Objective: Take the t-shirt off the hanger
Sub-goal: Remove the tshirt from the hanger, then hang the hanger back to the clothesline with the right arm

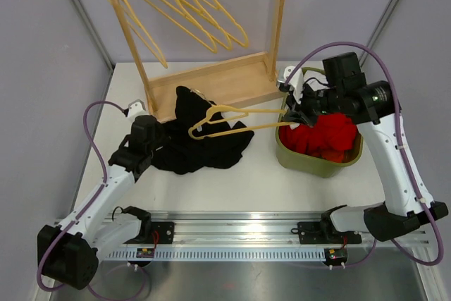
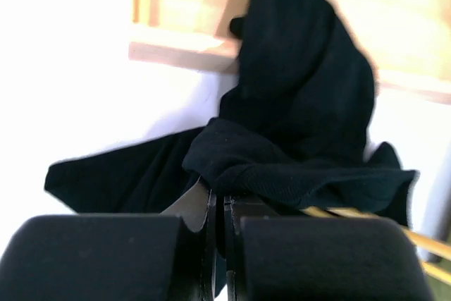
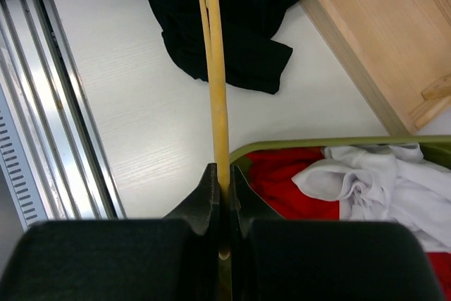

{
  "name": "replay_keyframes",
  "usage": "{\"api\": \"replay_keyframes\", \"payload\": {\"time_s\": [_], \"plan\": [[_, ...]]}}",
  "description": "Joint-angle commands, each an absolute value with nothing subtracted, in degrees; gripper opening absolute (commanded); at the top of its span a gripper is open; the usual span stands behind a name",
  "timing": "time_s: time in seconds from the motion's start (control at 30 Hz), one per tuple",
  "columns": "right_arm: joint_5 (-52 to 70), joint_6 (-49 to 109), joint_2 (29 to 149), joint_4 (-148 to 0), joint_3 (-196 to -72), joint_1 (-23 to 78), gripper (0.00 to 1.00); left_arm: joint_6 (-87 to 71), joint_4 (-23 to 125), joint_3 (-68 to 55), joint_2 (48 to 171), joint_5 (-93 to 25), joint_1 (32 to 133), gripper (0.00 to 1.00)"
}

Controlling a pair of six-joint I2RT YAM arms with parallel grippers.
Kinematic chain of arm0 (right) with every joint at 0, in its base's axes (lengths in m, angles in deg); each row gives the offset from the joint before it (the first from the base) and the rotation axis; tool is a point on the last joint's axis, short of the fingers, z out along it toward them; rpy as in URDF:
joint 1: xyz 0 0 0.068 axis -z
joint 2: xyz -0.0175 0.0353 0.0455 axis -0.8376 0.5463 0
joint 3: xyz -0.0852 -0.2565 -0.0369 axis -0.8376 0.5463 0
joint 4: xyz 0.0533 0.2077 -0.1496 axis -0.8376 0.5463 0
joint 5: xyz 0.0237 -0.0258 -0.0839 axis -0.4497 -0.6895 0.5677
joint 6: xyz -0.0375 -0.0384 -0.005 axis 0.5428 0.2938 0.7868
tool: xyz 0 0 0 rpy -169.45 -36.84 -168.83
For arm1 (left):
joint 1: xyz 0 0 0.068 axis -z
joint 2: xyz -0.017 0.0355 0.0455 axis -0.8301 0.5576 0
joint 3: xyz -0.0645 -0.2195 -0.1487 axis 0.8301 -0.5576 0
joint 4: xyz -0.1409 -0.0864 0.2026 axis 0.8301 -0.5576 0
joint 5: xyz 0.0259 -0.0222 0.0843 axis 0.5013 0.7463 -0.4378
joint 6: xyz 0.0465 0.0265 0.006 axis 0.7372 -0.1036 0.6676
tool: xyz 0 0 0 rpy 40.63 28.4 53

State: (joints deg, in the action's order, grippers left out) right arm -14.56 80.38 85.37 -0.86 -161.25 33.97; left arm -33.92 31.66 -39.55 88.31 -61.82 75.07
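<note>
Wooden rack (image 1: 225, 79) stands at far edge of tabletop (image 1: 232, 188), approx centre; spare yellow hangers (image 1: 184, 1) hang from its top bar. Olive bin (image 1: 310, 163) sits twd right edge, just beside rack base, w/ red cloth (image 1: 335, 132) & white cloth (image 3: 366, 174) inside. Metal rail (image 1: 239, 234) runs along near edge.

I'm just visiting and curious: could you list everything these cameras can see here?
t-shirt: one, black, crumpled on the table before the rack
held hanger: one, yellow, far end over the t-shirt
spare hangers: several, yellow, hanging on the rack
rack: one, pale wood, at the back
bin: one, green, right side, holding red and white clothes
left fingers: black, shut on the t-shirt
right fingers: black, shut on the held hanger
</note>
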Motion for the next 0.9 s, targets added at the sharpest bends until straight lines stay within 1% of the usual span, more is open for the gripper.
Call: {"api": "replay_keyframes", "payload": {"time_s": [0.0,0.13,0.27,0.33,0.37,0.4,0.47,0.5,0.57,0.6,0.63,0.67,0.73,0.87], "plan": [[-18.05,83.06,81.42,0.62,-165.05,38.24,0.0,-32.44,32.33,-40.65,88.5,-59.45,73.86,0.0],[-18.14,83.5,81.77,2.73,-169.36,41.41,0.0,-32.44,32.15,-40.82,88.76,-58.22,73.43,0.0],[-18.14,82.72,81.42,2.12,-166.74,44.31,0.0,-31.21,32.42,-40.38,87.27,-55.24,73.34,0.0],[-18.67,82.19,80.37,0.71,-163.67,46.33,0.0,-30.07,32.16,-40.12,85.43,-54.0,73.34,0.16],[-18.93,81.66,79.84,-0.6,-162.78,47.12,0.0,-29.63,31.98,-40.03,84.64,-53.65,73.34,0.23],[-19.71,81.57,78.71,-0.96,-161.99,48.78,0.0,-28.93,31.63,-39.77,83.94,-52.87,73.34,0.36],[-20.6,81.22,77.91,-1.66,-160.32,50.64,0.0,-26.55,31.19,-39.68,81.3,-51.9,73.34,0.51],[-21.12,80.96,77.38,-2.01,-159.96,52.3,0.0,-24.46,31.27,-39.68,80.42,-50.32,73.34,0.66],[-21.48,80.25,76.68,-2.89,-158.12,54.06,0.0,-22.16,31.63,-40.03,77.26,-48.12,73.34,0.8],[-21.39,79.9,76.5,-3.51,-157.24,55.12,0.0,-21.11,31.98,-40.12,76.03,-45.94,73.34,0.84],[-21.3,79.55,76.15,-4.21,-155.15,56.43,0.0,-19.1,32.07,-40.47,75.06,-45.13,73.34,0.92],[-21.13,78.24,75.71,-6.22,-154.17,58.71,0.0,-18.03,32.24,-40.65,72.97,-44.17,73.34,0.96],[-21.21,77.18,75.36,-7.72,-151.36,61.96,0.0,-15.23,31.98,-41.0,71.28,-42.31,73.34,0.99],[-23.32,73.76,76.14,-11.76,-149.85,65.66,0.0,-10.74,30.75,-41.96,67.5,-36.7,73.34,0.99]]}}
